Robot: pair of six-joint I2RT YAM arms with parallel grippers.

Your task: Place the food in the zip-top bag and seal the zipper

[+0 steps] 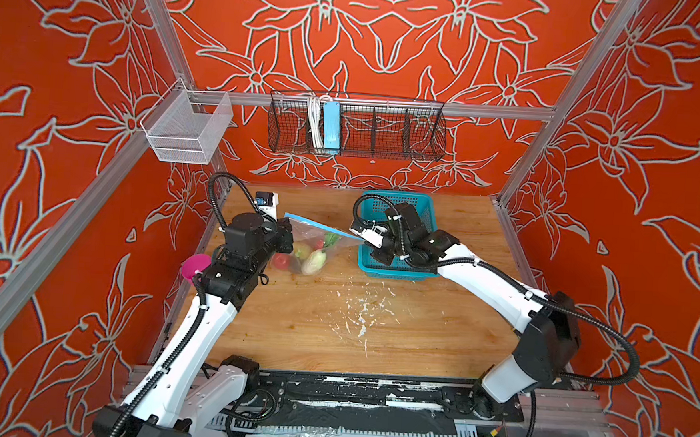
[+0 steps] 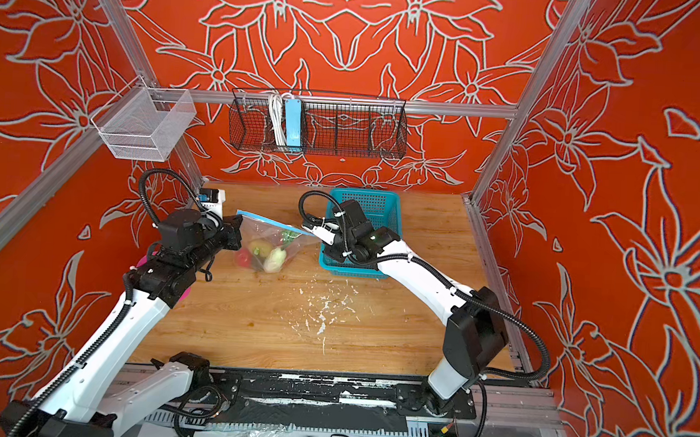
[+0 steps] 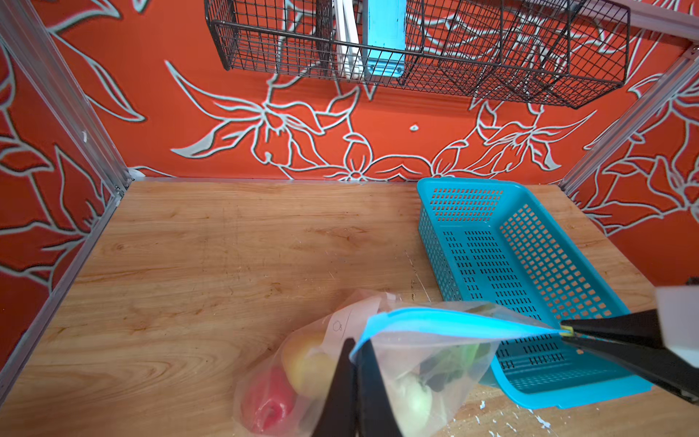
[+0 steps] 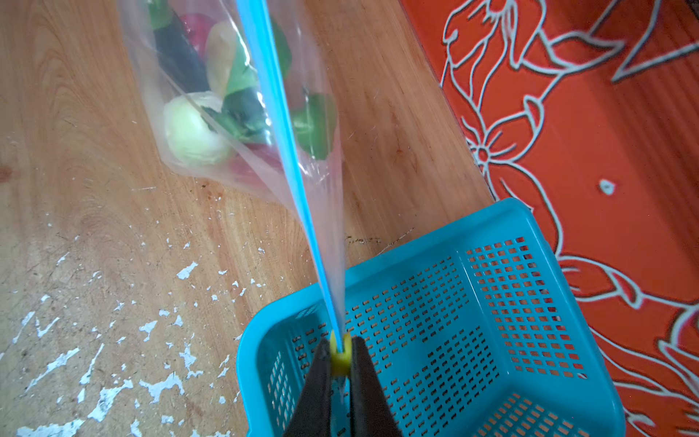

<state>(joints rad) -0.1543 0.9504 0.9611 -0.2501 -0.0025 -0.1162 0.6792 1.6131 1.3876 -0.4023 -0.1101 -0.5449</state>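
The zip-top bag point(image 1: 302, 236), with the food point(image 1: 313, 262) inside, sags over the wooden table point(image 1: 333, 331) beside the teal basket point(image 3: 529, 242). Its zipper point(image 1: 323, 226) stretches taut between the left gripper point(image 3: 353, 345), clenched on one bag corner, and the right gripper point(image 4: 340, 350), pinching the yellow slider point(image 4: 339, 359) above the basket

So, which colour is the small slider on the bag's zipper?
Yellow. The slider shows best in the right wrist view, pinched by the right gripper.

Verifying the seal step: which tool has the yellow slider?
The right tool, shut on the yellow slider over the teal basket. The left tool instead pinches the opposite blue corner of the zip-top bag.
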